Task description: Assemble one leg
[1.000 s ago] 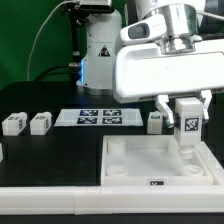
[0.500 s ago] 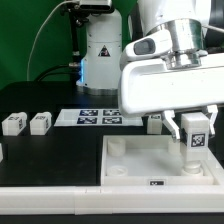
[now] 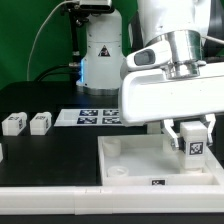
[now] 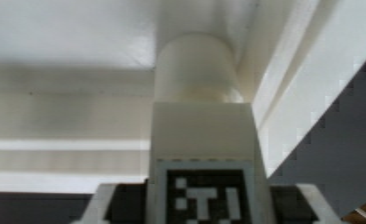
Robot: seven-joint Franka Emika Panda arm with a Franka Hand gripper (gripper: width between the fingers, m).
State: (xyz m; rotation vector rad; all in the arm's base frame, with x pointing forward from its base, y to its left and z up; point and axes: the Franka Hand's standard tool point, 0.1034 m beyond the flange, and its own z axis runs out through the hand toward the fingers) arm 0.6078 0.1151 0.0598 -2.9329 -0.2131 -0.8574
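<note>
Lower and further right than 1 second ago, the gripper [image 3: 195, 140] hangs at the exterior view's right, its 2 fingers clamped on the leg [image 3: 196, 149]. The leg stands upright, tag outward, over the near right corner of the white tray [image 3: 125, 165]; contact cannot be told.

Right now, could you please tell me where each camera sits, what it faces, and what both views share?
Exterior view: off the arm, facing the table; sees the marker board, two loose legs and the tray-like part; shows the arm and the gripper holding the leg.
Wrist view: on the wrist, looking along the leg into the tray-like part; hardly any robot shows.
Shared: the leg and the tray-like part.
</note>
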